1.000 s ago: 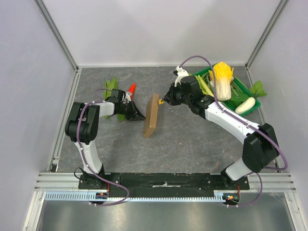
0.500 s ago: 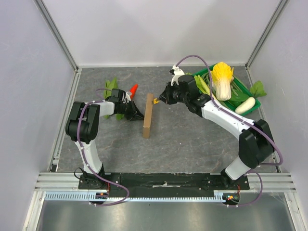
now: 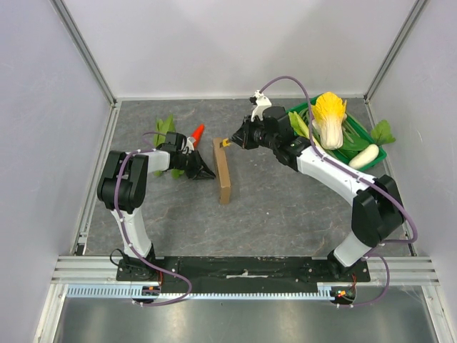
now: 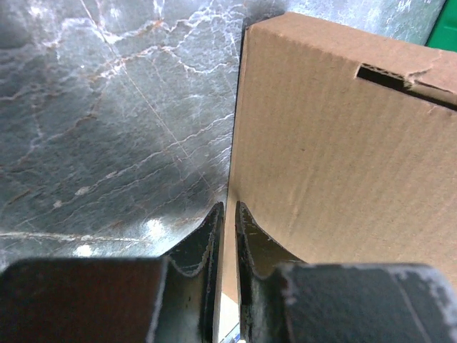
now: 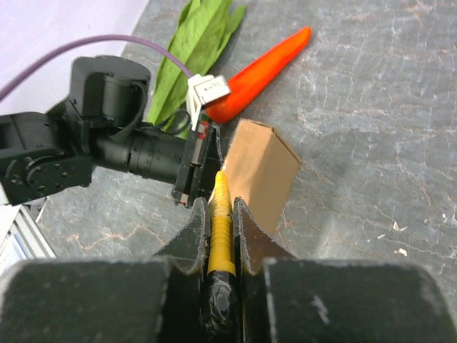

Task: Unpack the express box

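Plainly the express box [image 3: 223, 171] is a light thing: thin corrugated cardboard, plain brown, matte and faintly ribbed, with a ragged tab slot [image 4: 400, 78] near one corner that shows the fluting inside. It stands on a narrow edge near the middle of the surface [image 3: 285, 214], a dark grey slab veined like marble, between the two arms. It looks stiff along its folded edges but weak across its broad faces. A light push would likely tip or skid it, and a hard squeeze would dent it, so the sensible hold is a pinch on a wall or flap edge, not on the wide panel. The left gripper [image 4: 228, 223] has no such hold: as far as its wrist view shows, its dark fingers are clenched almost together, their tips against or just beside the box's broad side. The right gripper [image 5: 219, 206] is clamped on a yellow tool [image 5: 221, 187], slim and ribbed, whose tip points at the upper end of the box from just beside it; whether it touches the card I cannot tell. A smooth orange carrot [image 3: 196, 132] and flat green leaves [image 3: 166, 128] lie beyond the left gripper. At the far right a green crate [image 3: 383, 151] holds a pale cabbage [image 3: 330, 118] and a white radish [image 3: 364, 156].
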You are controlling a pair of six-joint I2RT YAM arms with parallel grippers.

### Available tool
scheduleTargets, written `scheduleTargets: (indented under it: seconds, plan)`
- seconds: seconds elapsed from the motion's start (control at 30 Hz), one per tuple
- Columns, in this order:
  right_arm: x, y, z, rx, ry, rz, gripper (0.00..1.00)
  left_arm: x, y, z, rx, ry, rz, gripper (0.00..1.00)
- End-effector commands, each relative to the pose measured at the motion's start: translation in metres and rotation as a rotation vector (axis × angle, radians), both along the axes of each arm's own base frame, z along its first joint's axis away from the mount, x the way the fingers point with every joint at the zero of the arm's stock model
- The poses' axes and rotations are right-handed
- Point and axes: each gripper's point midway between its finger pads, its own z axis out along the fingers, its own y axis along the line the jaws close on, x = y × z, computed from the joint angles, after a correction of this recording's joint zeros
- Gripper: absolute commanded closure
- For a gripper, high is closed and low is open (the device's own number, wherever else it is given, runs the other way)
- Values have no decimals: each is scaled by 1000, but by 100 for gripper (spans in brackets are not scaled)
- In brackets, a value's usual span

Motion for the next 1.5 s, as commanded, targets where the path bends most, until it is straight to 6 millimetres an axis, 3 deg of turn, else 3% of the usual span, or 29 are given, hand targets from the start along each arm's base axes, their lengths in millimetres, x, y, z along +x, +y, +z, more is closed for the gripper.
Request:
scheduleTargets:
  seconds: [0.0, 0.07, 0.23, 0.43, 0.63, 0.87, 1.2, 1.47]
  plan:
    - [2, 0, 72, 119, -146, -28, 100, 8, 1, 13, 16, -52, -6, 83]
    - [3, -10, 76, 117, -157, -78, 100, 7, 2, 13, 18, -53, -4, 83]
    - [9, -38, 36, 58, -81, -190, 100, 6, 2, 18, 14, -60, -3, 83]
    - [4, -23, -27, -1, 71, -124, 100, -6, -2, 19, -9, -41, -17, 80]
    - [7, -2, -66, -20, 160, -35, 100, -31, -7, 20, -13, -15, -29, 78]
    - [11, 17, -81, 6, 202, 24, 100, -62, -25, 15, 13, -12, -88, 73]
    - [0, 36, -93, 80, 256, 120, 100, -73, -48, 30, -23, -114, -177, 66]
    - [-2, 40, -78, 85, 217, 171, 100, -76, -35, 35, 53, -136, -129, 65]
